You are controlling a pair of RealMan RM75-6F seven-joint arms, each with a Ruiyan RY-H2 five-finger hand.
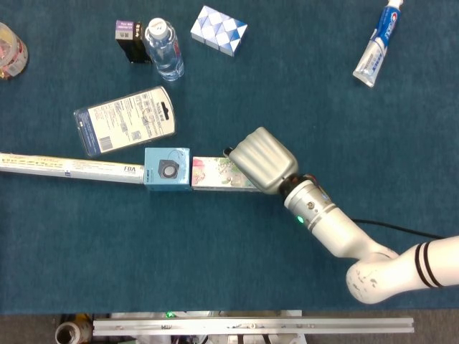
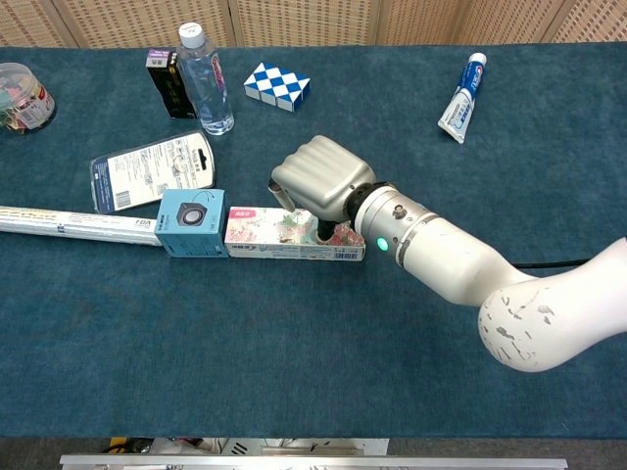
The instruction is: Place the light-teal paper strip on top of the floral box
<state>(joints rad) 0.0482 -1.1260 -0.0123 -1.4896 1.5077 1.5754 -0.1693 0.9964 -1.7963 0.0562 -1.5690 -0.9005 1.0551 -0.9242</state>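
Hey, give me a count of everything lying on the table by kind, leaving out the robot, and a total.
Boxes: 4: floral box, blue box, long box, black box
Bottle: 1
Toothpaste tube: 1
Blister pack: 1
Snake puzzle: 1
Tub: 1
Total: 9

The right robot hand (image 1: pixel 263 160) covers the right end of the floral box (image 1: pixel 219 174); a blue box (image 1: pixel 167 170) touches its left end.

The floral box (image 1: pixel 215 174) is a long, slim carton printed with pale pink and green flowers, with a white barcoded side wall showing in the chest view (image 2: pixel 279 252). It lies flat on the worktop (image 1: pixel 215 251), running from 9 to 3 o'clock. Its 3 o'clock end is hidden under the right hand (image 1: pixel 264 160).
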